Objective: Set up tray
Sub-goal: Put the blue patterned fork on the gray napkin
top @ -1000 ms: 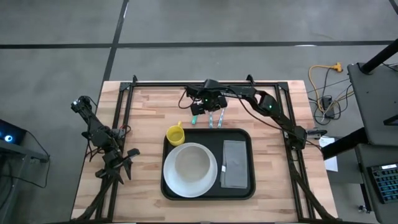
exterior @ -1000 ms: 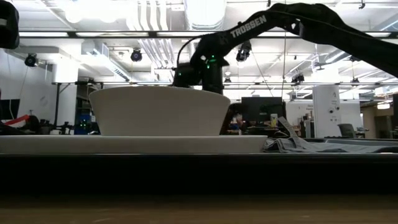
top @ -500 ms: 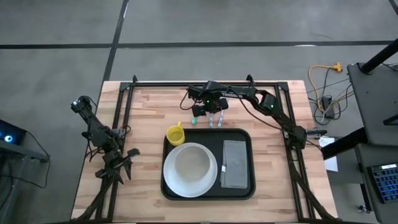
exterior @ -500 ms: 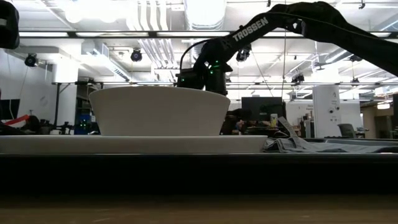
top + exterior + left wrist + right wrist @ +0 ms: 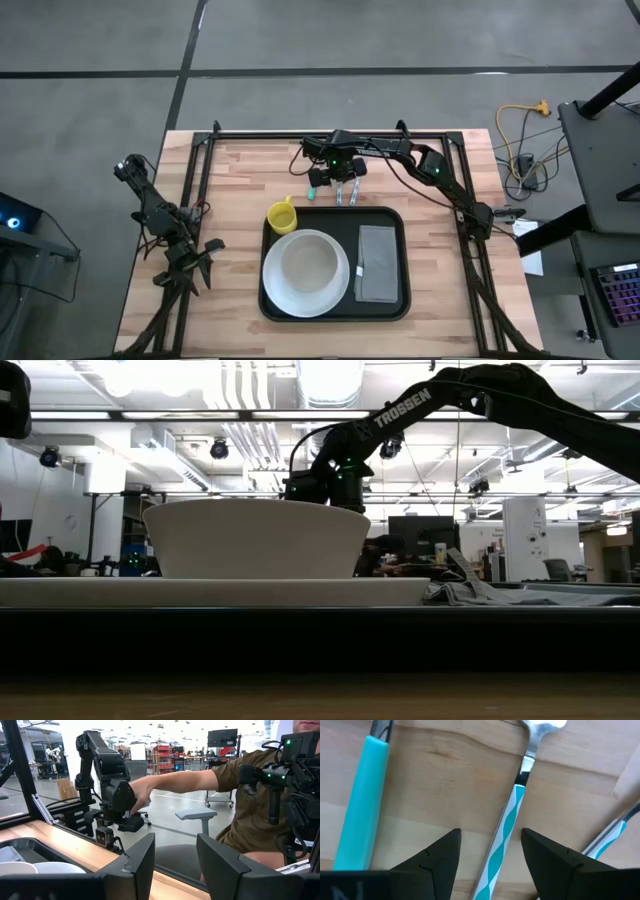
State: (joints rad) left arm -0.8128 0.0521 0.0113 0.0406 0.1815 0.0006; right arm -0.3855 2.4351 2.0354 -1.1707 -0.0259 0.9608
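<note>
The black tray [image 5: 336, 312] lies mid-table and carries a white bowl [image 5: 305, 270] on a plate, a folded grey napkin [image 5: 377, 262] and a yellow cup [image 5: 282, 216] at its far left corner. Past the tray's far rim, three utensils lie flat on the wood: a plain teal handle [image 5: 362, 800], a teal-and-white striped one [image 5: 507, 827] and another striped one [image 5: 612, 837]. My right gripper [image 5: 490, 855] hangs open over them, one finger on each side of the middle striped handle, without touching it. My left gripper [image 5: 172, 855] is open and parked at the table's left edge.
The low view shows the bowl [image 5: 255, 540] and the crumpled napkin [image 5: 500, 595] above the tray's rim [image 5: 300, 630]. A black frame [image 5: 330, 133] edges the table's far side. A seated person [image 5: 245, 800] is at the table's near side. Bare wood lies left and right of the tray.
My right gripper has moved slightly toward the table's near edge and lower, still open over the utensils beyond the tray. Nothing on the table has shifted.
</note>
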